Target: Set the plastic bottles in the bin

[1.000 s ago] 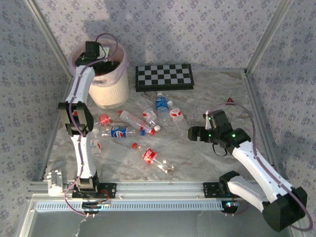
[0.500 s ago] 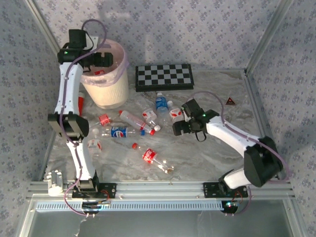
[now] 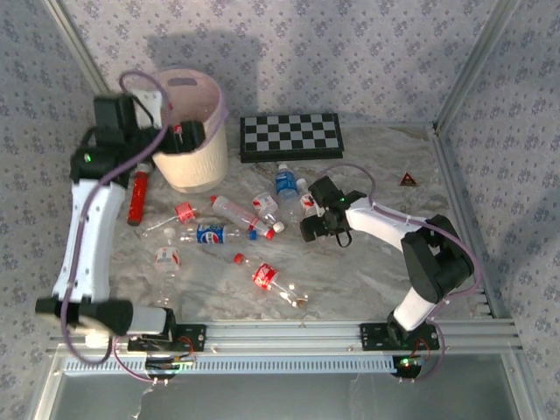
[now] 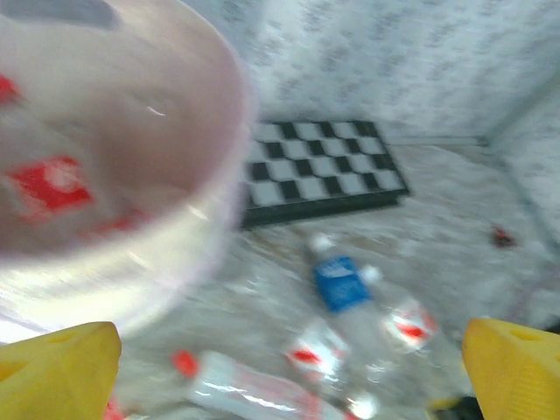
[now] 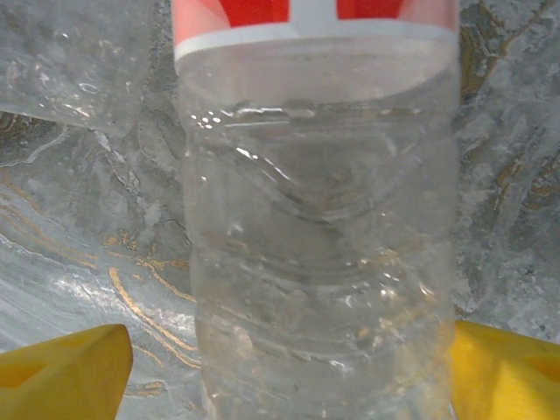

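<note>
Several plastic bottles lie scattered mid-table, among them a blue-labelled one [image 3: 284,182] and a red-labelled one [image 3: 312,205]. My right gripper [image 3: 311,224] is low over that red-labelled bottle [image 5: 315,219]. It stands open [image 5: 289,367] with the clear body between its yellow fingertips: the left one is apart from the bottle, the right one is at its edge. My left gripper [image 3: 188,136] hangs open and empty beside the bin [image 3: 194,162], close to its rim. In the left wrist view the bin [image 4: 105,262] is blurred, with red labels showing inside its pink bag.
A chequered board [image 3: 291,136] lies behind the bottles. A long red cylinder [image 3: 137,192] lies left of the bin. A small red triangle [image 3: 408,179] sits at the right, a bottle's red cap [image 3: 238,258] near the middle. Patterned walls close in the back and sides.
My left gripper has risen and is still close to the bin's rim. My right gripper has swung left across the table and come down around the red-labelled bottle.
</note>
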`<state>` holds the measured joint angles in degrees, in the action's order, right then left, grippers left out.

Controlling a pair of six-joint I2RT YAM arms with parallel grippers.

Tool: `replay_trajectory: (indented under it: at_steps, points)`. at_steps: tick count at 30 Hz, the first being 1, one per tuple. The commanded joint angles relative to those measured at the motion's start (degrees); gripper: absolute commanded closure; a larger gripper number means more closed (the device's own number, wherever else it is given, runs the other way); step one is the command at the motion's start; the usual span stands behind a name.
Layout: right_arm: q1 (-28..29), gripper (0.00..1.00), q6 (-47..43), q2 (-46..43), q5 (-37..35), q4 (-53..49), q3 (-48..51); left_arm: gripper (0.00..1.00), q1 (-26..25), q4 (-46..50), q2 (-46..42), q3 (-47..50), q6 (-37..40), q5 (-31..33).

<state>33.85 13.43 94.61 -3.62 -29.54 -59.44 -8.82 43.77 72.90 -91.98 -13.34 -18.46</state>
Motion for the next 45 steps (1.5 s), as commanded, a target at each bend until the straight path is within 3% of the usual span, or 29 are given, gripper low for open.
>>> replay_trajectory:
  at_steps: [1, 7, 13, 18, 24, 32, 45]
  points:
    - [0.49, 0.12, -0.44, 1.06, -1.45, 0.07, -1.14, 0.02, -3.39, -14.75, -7.39, 12.35, -12.43, -4.46]
    - [1.21, 0.27, -0.82, -0.32, -3.57, -1.44, -1.20, 0.05, -10.70, -23.21, -15.18, 27.75, -22.88, -1.03]
    - [1.31, 0.41, -0.35, -4.18, -3.94, -4.41, -2.41, 0.04, -14.41, -29.10, -15.42, 33.98, -27.97, -0.96]
    - [1.23, 0.51, 1.35, -10.37, -3.26, -8.52, -3.25, 0.04, -17.82, -41.19, -15.05, 40.30, -35.10, -1.10]
    - [0.95, 0.53, 3.95, -21.25, 1.84, -5.35, 0.95, 0.03, -23.05, -49.66, -11.59, 41.90, -38.31, 1.67]
    - [0.60, 0.57, 8.89, -37.70, 12.42, 13.37, 14.31, 0.00, -28.90, -57.00, -2.39, 40.57, -39.48, 3.04]
    - [2.50, 0.56, 9.75, -37.88, 14.68, 16.97, 15.71, 0.03, -37.13, -63.42, 10.77, 34.31, -40.65, 1.44]
